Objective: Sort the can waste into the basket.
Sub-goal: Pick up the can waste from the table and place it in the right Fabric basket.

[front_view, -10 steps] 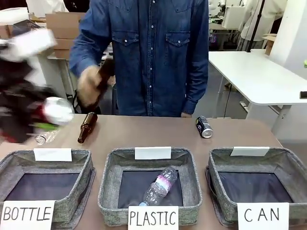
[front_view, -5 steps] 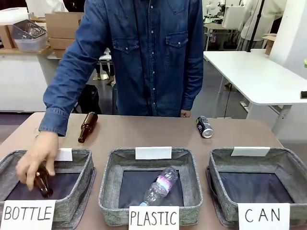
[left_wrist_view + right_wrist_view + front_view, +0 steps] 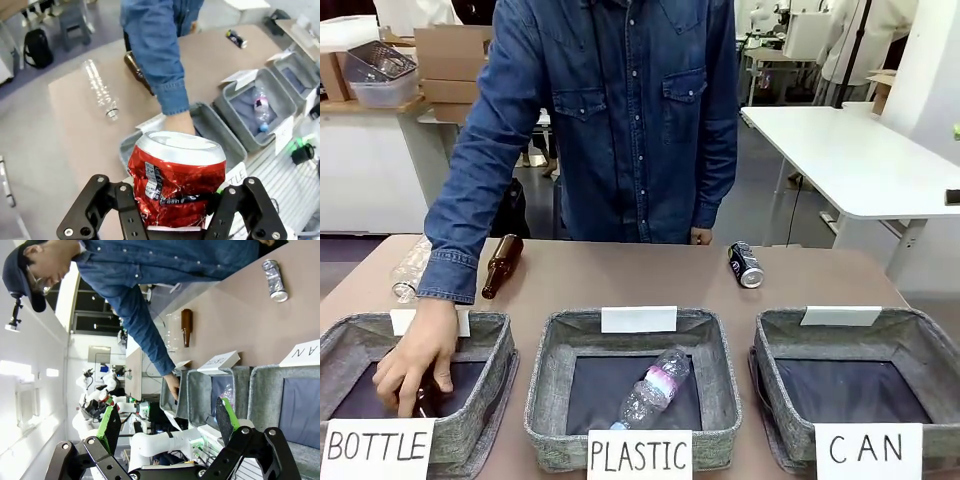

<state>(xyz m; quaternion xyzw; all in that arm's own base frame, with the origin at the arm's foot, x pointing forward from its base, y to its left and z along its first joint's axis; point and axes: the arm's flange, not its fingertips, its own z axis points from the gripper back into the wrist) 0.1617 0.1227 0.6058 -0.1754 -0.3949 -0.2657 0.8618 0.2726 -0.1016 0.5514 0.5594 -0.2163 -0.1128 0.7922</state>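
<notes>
While the left gripper (image 3: 175, 212) is clamping the crushed red can (image 3: 177, 170) between its fingers, it is holding that can up above the bench (image 3: 620, 275). At the left, a person's hand (image 3: 415, 365) is reaching into the BOTTLE basket (image 3: 490, 350), with a clear bottle (image 3: 410, 268) and a brown bottle (image 3: 502, 265) lying behind it. The PLASTIC basket (image 3: 720, 380) is holding a plastic bottle (image 3: 655, 385). The dark can (image 3: 745, 265) is lying on its side beyond the CAN basket (image 3: 880, 340), well apart from the right gripper (image 3: 167, 422), which is hanging with its jaws spread and gripping nothing.
</notes>
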